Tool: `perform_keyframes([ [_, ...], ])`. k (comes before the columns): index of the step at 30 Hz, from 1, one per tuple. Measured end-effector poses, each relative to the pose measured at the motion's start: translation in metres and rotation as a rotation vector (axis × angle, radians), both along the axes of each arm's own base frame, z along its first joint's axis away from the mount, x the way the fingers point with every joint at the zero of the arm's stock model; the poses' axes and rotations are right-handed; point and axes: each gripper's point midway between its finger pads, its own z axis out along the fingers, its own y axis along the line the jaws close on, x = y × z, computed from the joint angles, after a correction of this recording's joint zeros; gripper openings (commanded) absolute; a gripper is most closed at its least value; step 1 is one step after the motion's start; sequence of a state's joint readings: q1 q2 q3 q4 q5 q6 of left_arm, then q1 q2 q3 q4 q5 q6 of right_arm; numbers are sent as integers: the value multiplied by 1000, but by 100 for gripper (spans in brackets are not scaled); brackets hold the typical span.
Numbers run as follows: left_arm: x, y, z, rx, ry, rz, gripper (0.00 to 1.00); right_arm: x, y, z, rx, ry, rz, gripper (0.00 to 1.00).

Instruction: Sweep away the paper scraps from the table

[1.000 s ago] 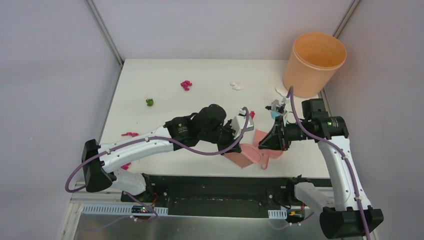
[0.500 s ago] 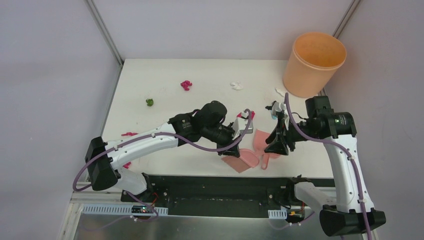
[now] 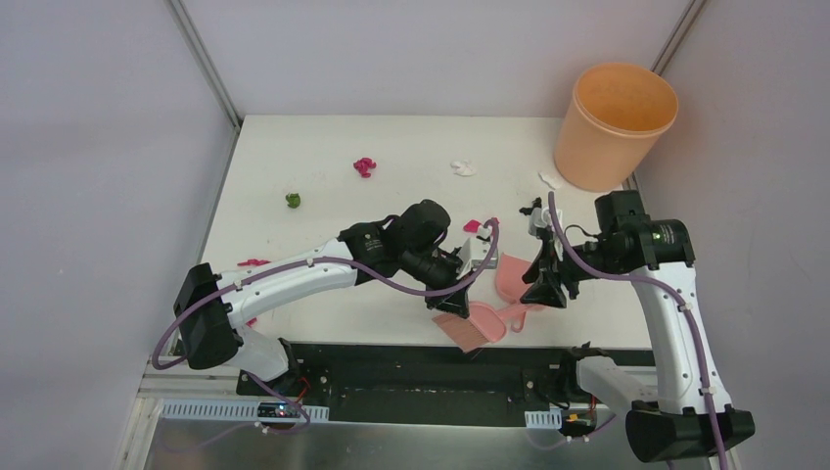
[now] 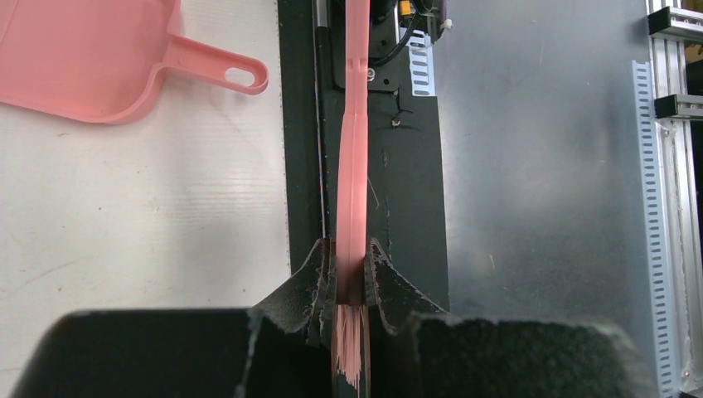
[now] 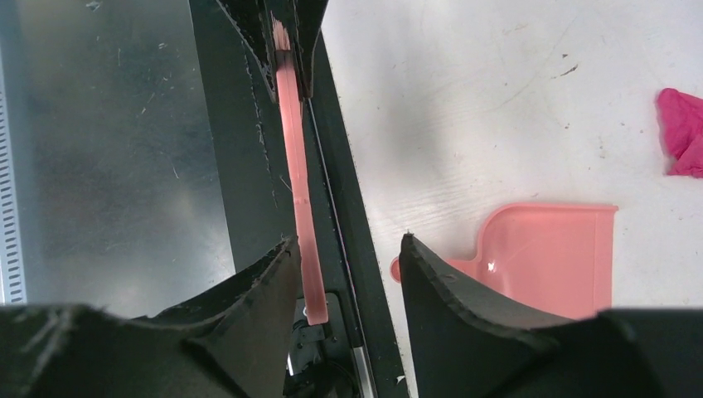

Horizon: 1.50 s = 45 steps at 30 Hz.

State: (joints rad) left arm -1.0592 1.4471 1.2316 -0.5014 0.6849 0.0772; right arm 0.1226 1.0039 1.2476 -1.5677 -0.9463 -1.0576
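Note:
My left gripper (image 3: 458, 294) is shut on the pink hand brush (image 3: 470, 329), which it holds edge-on over the table's front edge. In the left wrist view the brush (image 4: 355, 149) runs straight out from my shut jaws. My right gripper (image 3: 544, 290) is open and empty, hovering around the free end of the brush's handle; the pink dustpan (image 3: 507, 278) lies on the white table (image 3: 294, 137). In the right wrist view the dustpan (image 5: 551, 257) lies to the right of the open fingers (image 5: 257, 307). Paper scraps lie scattered: magenta (image 3: 364, 166), white (image 3: 463, 168), green (image 3: 293, 200), magenta (image 3: 474, 226), also seen in the right wrist view (image 5: 684, 133).
An orange bucket (image 3: 615, 122) stands at the table's far right corner, with a white scrap (image 3: 549, 180) at its foot. More magenta scraps (image 3: 253, 262) lie near the left edge. A black strip (image 4: 298, 124) and metal frame run along the front.
My left gripper has swung the brush toward the front edge, so it now hangs over the black strip. My right gripper has shifted slightly and opened around the free end of the brush's handle.

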Motion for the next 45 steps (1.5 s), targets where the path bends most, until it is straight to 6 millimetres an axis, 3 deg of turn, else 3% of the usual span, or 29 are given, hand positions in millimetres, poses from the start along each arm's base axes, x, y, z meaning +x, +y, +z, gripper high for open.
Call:
perform_keyframes([
  [9,2,0,-1,-1,-17,-3,0,2,2,-10,-4,21,42,46],
  [16,3,0,-2,0,-24,0,0,-1,6,-13,7,41,70,59],
  [21,3,-1,-3,2,-26,-2,0,-3,8,-12,14,42,84,59],
  [45,23,-2,-3,-11,-74,44,0,-2,5,-21,-15,40,100,34],
])
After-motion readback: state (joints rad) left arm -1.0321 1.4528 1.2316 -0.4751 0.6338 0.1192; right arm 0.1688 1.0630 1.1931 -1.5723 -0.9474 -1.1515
